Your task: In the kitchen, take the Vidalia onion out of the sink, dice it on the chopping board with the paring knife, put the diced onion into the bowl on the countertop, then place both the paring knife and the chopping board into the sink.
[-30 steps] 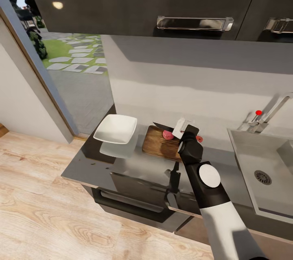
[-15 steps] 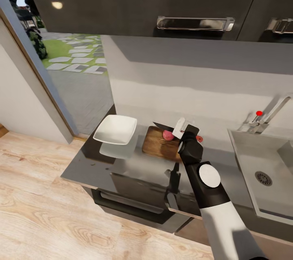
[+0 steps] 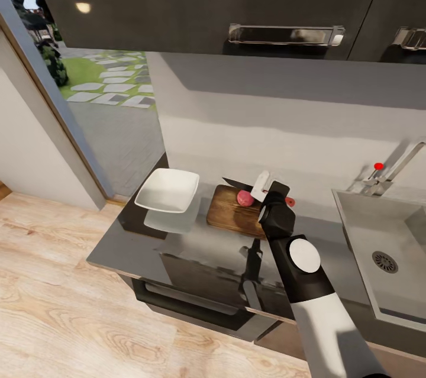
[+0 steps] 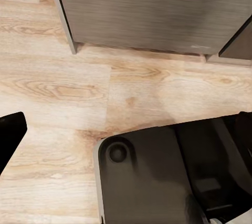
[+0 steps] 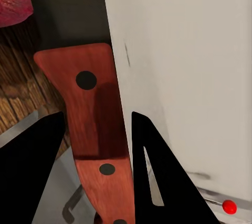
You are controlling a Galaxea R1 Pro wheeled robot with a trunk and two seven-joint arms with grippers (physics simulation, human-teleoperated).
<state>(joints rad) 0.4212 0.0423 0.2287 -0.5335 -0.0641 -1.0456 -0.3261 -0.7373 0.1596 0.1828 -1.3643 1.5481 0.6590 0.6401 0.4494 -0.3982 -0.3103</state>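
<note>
One gripper (image 5: 94,145), the right, pinches the knife (image 5: 94,129) over the onion (image 3: 244,198) on the board (image 3: 228,209); a glancing cut could roll the onion off

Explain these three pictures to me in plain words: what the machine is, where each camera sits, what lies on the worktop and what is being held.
This is a simulated wheeled robot with two arms ending in two-fingered grippers.

The head view looks down from its head. A grey countertop carries a white bowl and, beside it, a brown chopping board. The pinkish onion sits on the board, seemingly whole. The steel sink lies further along.

The right gripper reaches over the board's far end and holds the paring knife. The right wrist view, taken from a camera by that gripper, shows the red-orange handle between the two dark fingers, with the onion's edge near the blade.

The left wrist view looks down at the wooden floor and part of the robot's dark base.
</note>
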